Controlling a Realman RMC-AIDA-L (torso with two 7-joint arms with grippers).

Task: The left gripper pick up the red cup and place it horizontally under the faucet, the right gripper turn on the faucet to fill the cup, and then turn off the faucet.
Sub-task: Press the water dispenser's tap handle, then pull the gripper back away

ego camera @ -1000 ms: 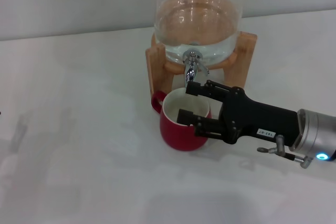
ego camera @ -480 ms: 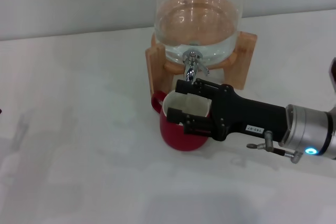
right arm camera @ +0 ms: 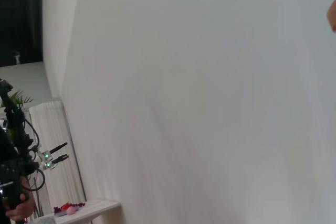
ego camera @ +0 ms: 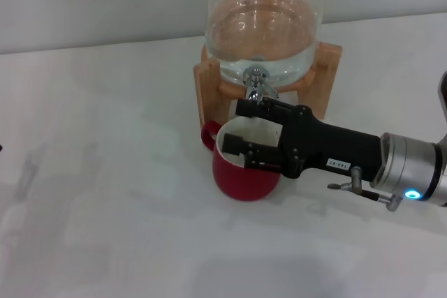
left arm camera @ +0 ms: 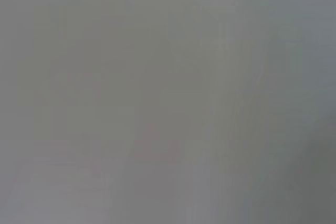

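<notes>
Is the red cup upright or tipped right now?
Upright. In the head view the red cup stands on the table, mouth up under the faucet. The right claw partly covers its opening.

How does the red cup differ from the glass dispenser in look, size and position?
The red cup is opaque dark red with a cream inside; the glass dispenser is clear, with water visible. The cup is small and squat; the dispenser is much wider. The cup sits directly on the table; the dispenser rests raised on a wooden stand. Both are rounded and upright, the cup below the faucet.
</notes>
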